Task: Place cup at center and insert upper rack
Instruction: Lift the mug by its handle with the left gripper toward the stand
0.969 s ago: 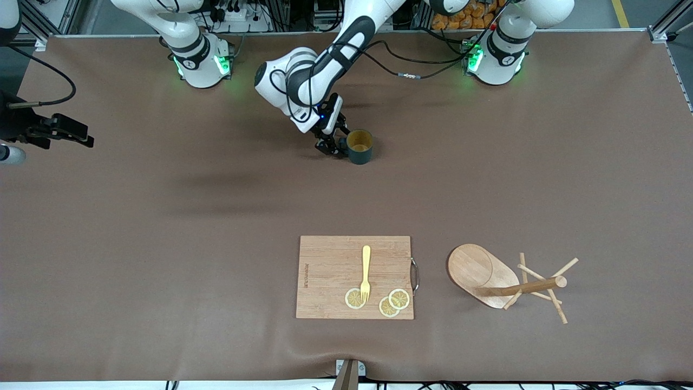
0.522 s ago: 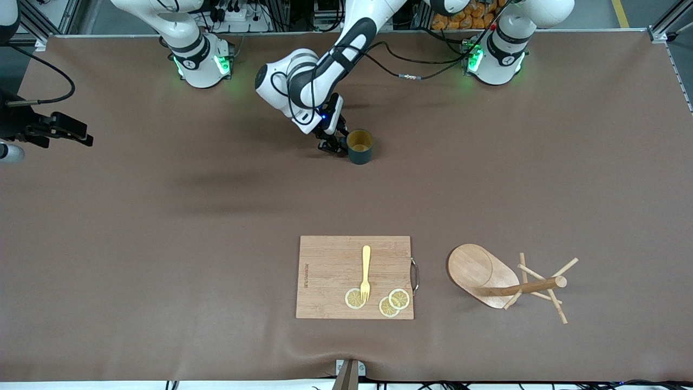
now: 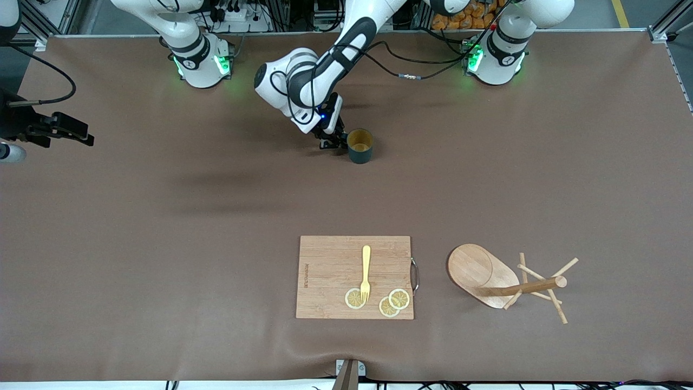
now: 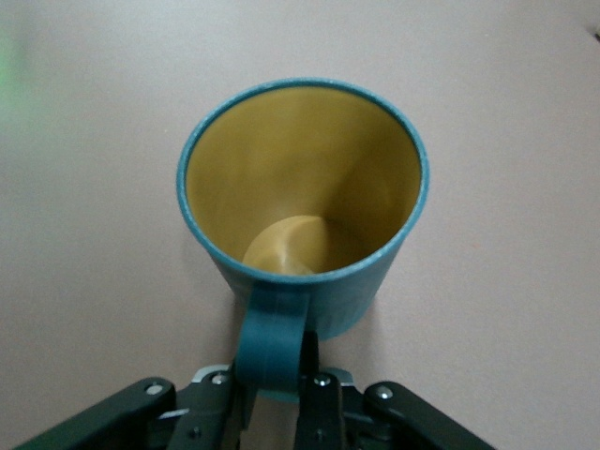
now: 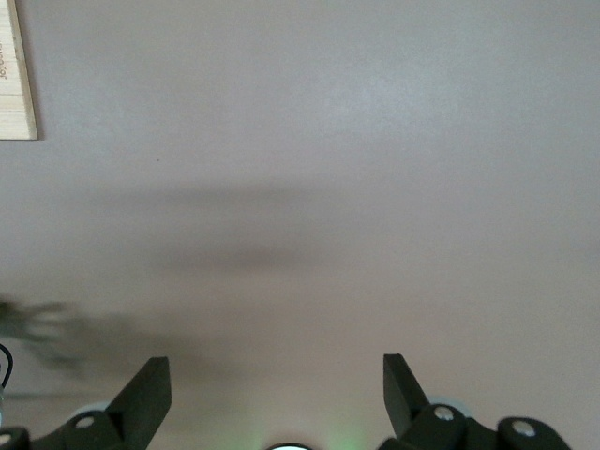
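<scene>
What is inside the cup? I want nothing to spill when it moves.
The cup looks empty: bare mustard-yellow walls and bottom. The near wall's rim hides part of the bottom. Left end effector grips its handle.

One cup (image 3: 359, 146) stands on the table (image 3: 162, 244), well apart from the one cutting board (image 3: 330, 276) and farther from the front camera. On that board lie one yellow fork (image 3: 366, 273) and three lemon slices (image 3: 389, 304). Beside the board, toward the left arm's end, lies one upper rack (image 3: 503, 284) on its side.
</scene>
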`<state>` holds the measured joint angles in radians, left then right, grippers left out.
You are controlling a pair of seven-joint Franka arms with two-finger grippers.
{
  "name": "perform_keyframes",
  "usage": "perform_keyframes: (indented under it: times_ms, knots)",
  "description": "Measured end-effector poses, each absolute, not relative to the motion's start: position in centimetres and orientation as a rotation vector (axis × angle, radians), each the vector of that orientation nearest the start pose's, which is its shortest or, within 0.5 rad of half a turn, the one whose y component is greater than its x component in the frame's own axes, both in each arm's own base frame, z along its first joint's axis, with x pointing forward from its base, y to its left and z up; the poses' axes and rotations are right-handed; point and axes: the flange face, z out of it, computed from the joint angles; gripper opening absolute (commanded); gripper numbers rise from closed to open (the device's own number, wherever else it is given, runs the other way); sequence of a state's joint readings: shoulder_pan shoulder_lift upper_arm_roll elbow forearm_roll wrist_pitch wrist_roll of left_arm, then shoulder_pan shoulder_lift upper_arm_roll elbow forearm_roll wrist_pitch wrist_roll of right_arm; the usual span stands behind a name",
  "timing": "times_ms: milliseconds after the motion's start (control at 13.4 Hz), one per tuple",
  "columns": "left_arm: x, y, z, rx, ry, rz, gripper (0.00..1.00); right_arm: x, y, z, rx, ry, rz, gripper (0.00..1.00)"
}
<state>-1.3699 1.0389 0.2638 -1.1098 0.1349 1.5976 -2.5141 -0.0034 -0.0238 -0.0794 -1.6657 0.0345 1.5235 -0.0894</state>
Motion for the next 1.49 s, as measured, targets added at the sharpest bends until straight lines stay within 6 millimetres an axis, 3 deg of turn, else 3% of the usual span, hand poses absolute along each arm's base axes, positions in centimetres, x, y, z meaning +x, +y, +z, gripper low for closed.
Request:
perform_keyframes:
  times_ms: [224, 447, 820, 1118, 1341, 1490]
  knots:
    - [29.4, -65.3, 19.6, -2.159, -1.625, -0.651, 0.0, 53.7, -4.1, 58.9, -3.09, -0.01, 0.179, 1.0]
    - [32.7, -65.0, 25.8, -2.221, -1.669, -0.576, 0.0, 53.7, -4.1, 58.9, -3.09, -0.01, 0.178, 1.0]
    - [38.7, -62.0, 35.6, -2.31, -1.753, -0.333, 0.0, 53.7, -4.2, 58.9, -3.09, -0.008, 0.177, 1.0]
    - [44.2, -57.2, 44.6, -2.418, -1.818, -0.088, 0.0, 53.6, -4.3, 58.9, -3.09, -0.005, 0.178, 1.0]
    - [49.0, -51.6, 50.6, -2.518, -1.845, 0.092, 0.0, 53.6, -4.5, 59.0, -3.089, 0.0, 0.177, 1.0]
    - [52.0, -47.3, 53.4, -2.568, -1.86, 0.199, 0.0, 53.5, -4.5, 59.0, -3.089, 0.0, 0.176, 1.0]
